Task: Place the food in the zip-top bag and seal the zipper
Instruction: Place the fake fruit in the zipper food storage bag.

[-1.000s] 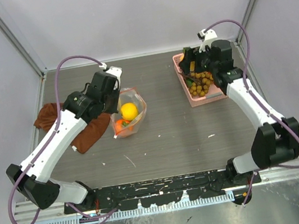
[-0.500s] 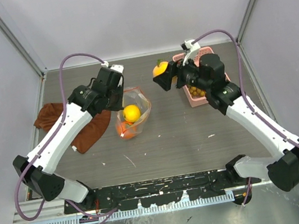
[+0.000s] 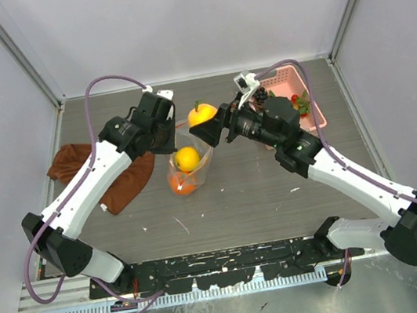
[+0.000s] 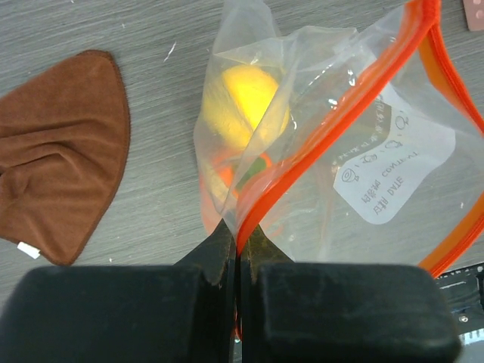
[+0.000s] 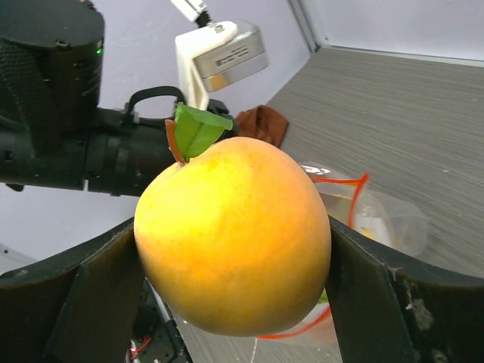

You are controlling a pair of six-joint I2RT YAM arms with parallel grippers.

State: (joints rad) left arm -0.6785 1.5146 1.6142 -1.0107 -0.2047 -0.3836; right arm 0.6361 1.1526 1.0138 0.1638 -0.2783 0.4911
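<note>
The clear zip-top bag (image 3: 200,166) stands on the table with its mouth held open. My left gripper (image 4: 239,242) is shut on its orange-red zipper (image 4: 333,128) at one corner; from above it (image 3: 170,139) sits at the bag's back left edge. Inside the bag lie a yellow fruit (image 4: 246,102) and an orange one (image 4: 227,170). My right gripper (image 5: 234,257) is shut on a round orange-yellow fruit (image 5: 234,234) with a green leaf. It holds this fruit (image 3: 201,115) in the air just behind and right of the bag's mouth.
A pink basket (image 3: 313,108) stands at the back right, partly hidden by my right arm, with a bit of red and green food showing in it. A brown cloth (image 3: 117,183) lies left of the bag, under my left arm.
My right gripper took the orange-yellow fruit out of the pink basket and carried it left to the bag's mouth. The left gripper kept its hold on the zipper and shifted slightly right.
</note>
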